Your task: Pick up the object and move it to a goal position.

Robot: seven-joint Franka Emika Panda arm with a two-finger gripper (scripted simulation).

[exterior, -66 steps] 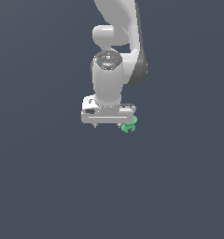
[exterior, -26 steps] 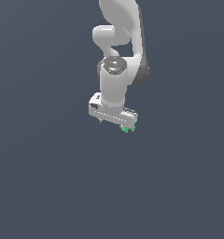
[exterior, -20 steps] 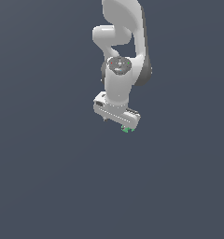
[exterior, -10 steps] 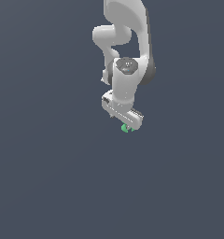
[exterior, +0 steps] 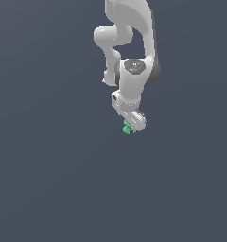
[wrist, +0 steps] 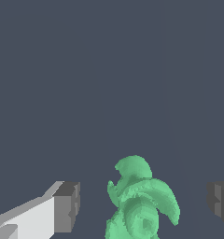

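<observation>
Since the frame 3.3 s back, the wrist has rotated: the hand bar that lay nearly level across the exterior view now runs on a slant, and the hand has drifted toward the exterior view's right. The green object has kept its place under the hand through every earlier frame.

Jaws: in the wrist view the two dark pads (wrist: 67,205) stand wide apart, with clear gaps between each pad and the object (wrist: 141,200). The jaws are spread, touching nothing. The object sits between them, about as near one pad as the other, so roughly centred.

Outward: in the exterior view the object (exterior: 128,128) shows as a small green lump poking out just below the gripper (exterior: 132,124), which hides most of it. The arm (exterior: 129,52) folds down from above. The table is an even dark grey; no edge or corner shows, so position on it cannot be given. No goal marker is visible.

Judgement: the rotation looks like alignment of the jaws to the object's shape. The grasp is not yet made. The next step is probably closing.
</observation>
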